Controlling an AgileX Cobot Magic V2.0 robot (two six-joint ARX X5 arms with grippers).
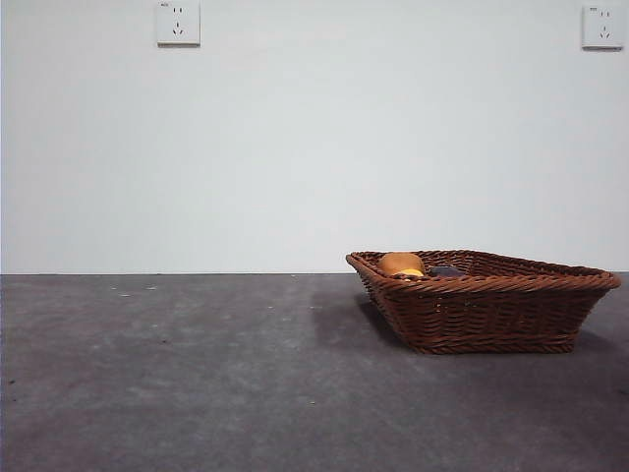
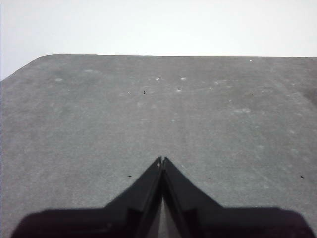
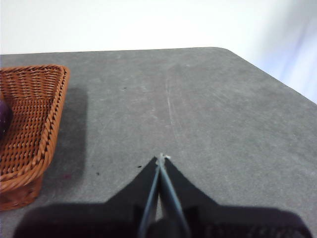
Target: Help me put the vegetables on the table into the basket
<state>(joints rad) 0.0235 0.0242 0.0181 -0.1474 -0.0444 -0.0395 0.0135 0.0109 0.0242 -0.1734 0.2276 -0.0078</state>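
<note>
Front view: basket (image 1: 482, 300) sits on table (image 1: 177, 374); potato (image 1: 400, 263) and a dark item, likely the eggplant (image 1: 447, 270), show above its rim. No arms visible.
Left wrist: left gripper (image 2: 162, 161) pressed together over bare table, no basket.
Right wrist: right gripper (image 3: 161, 158) pressed together, holding nothing; basket off to its side, apart.

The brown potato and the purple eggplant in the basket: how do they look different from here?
In the front view the potato rises as a rounded orange-brown hump above the basket rim, while the eggplant barely clears it as a low dark sliver. The potato is pale and warm; the eggplant is dark purple, as the right wrist view also shows. Both lie inside the basket, largely hidden by its wall.
</note>
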